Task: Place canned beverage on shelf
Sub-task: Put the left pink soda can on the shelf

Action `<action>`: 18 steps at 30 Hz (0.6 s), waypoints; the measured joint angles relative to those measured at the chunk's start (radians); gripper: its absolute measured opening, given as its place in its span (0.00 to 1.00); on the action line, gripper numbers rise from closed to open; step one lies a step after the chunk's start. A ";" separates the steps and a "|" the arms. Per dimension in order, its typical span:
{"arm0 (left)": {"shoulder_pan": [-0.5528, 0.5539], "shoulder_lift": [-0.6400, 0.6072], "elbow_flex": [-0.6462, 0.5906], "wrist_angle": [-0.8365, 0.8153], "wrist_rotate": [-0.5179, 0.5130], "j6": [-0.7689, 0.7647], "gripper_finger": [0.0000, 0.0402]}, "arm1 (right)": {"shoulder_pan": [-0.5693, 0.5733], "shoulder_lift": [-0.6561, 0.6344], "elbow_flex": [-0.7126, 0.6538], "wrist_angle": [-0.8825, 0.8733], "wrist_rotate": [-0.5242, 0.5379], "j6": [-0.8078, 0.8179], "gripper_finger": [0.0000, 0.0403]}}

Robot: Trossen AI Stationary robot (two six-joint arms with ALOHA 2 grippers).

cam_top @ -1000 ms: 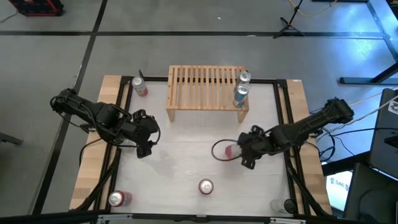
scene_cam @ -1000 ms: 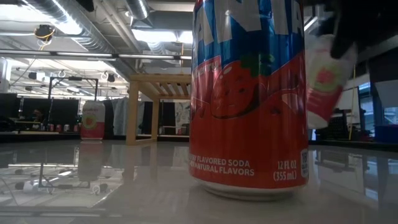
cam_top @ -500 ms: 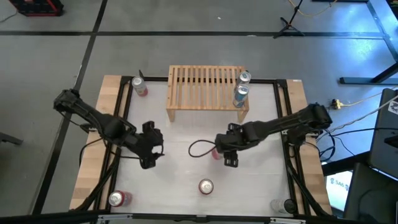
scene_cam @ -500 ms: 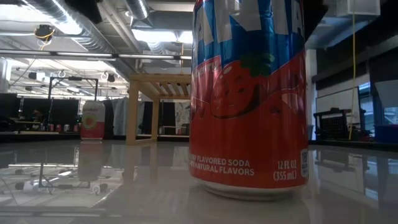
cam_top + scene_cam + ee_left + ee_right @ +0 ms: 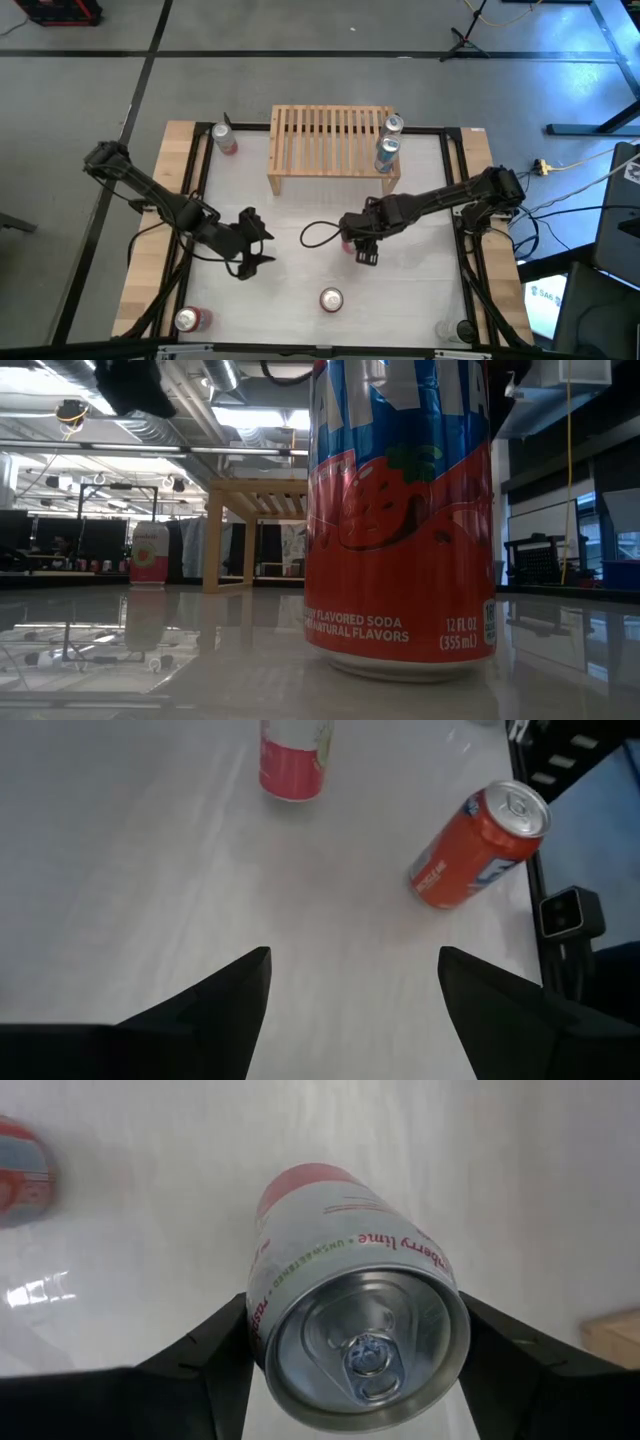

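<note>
The right gripper (image 5: 350,240) is carrying a pink-and-white can (image 5: 352,1325), its fingers clamped on the can's sides, so the step in hand looks like holding it still for a handover to the left gripper; the shelf (image 5: 330,148) stands ahead at the table's far side and already bears two blue cans (image 5: 388,143) at one end. Next it is needing to hold the can steady until the left gripper has taken it, then let go. The left gripper (image 5: 352,982) is hovering with fingers apart, an orange can (image 5: 478,846) ahead.
</note>
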 joint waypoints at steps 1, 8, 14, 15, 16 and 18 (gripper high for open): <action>0.000 -0.019 -0.017 0.006 -0.002 -0.008 0.70 | 0.000 0.000 0.000 0.000 0.000 0.000 0.63; 0.000 -0.132 -0.121 0.079 -0.046 -0.043 0.70 | -0.028 0.000 0.000 0.035 -0.038 0.036 0.63; 0.000 -0.150 -0.141 0.108 -0.080 -0.046 0.70 | -0.054 0.000 0.000 0.036 -0.051 0.052 0.63; 0.000 -0.150 -0.141 0.108 -0.081 -0.045 0.70 | -0.053 0.000 0.000 0.035 -0.053 0.052 0.63; 0.000 -0.150 -0.141 0.108 -0.081 -0.045 0.70 | -0.053 0.000 0.000 0.035 -0.054 0.052 0.63; 0.000 -0.150 -0.141 0.108 -0.081 -0.043 0.70 | -0.052 0.000 0.000 0.034 -0.056 0.051 0.63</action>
